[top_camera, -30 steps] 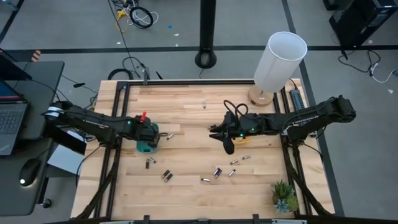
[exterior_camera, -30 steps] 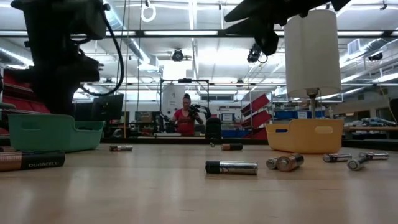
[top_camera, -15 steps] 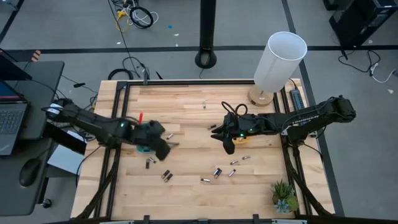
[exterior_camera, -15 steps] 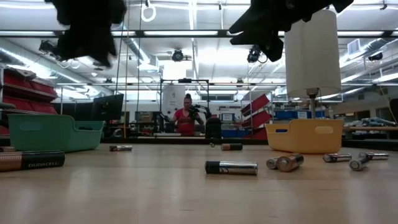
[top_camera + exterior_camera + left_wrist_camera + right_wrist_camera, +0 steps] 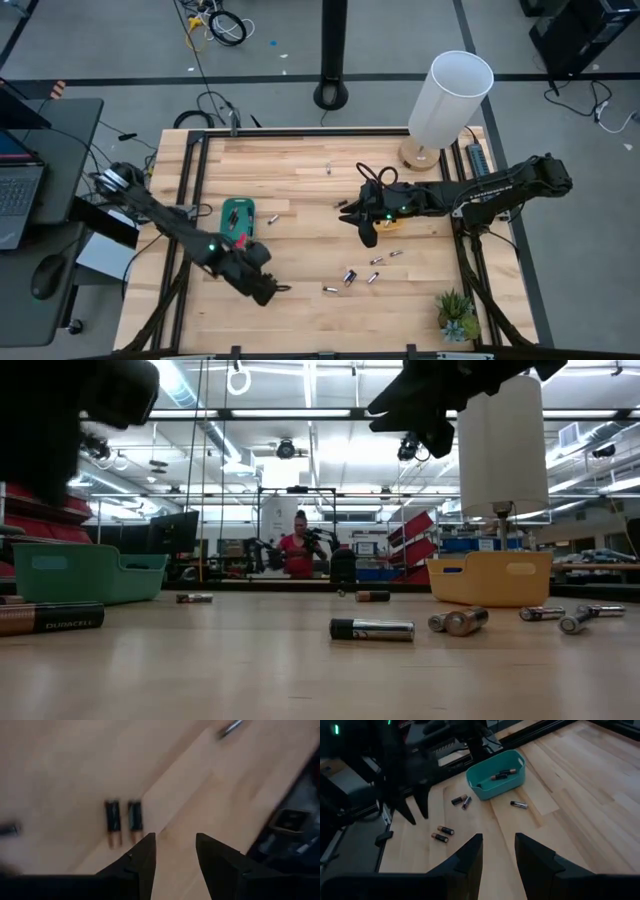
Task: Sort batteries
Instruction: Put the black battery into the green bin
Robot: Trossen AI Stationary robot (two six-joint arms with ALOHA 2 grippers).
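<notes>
The left gripper [image 5: 268, 289], fingers apart and empty, is hanging just beside a pair of batteries [image 5: 120, 820] near the table's front and well above the table, clear of both, while the right gripper [image 5: 498, 851] is waiting parted, empty, mid-table.

A robotics lab: ceiling strip lights [image 5: 300, 412], storage shelving [image 5: 30, 510], a laptop desk [image 5: 30, 200] beside the wooden table [image 5: 300, 170].

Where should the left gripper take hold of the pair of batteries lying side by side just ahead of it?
Take one cell at a time, probably. The two batteries lie flat and parallel on the table. The open left gripper should come straight down and close across the nearer cell's mid-body, fingers straddling its long axis.
</notes>
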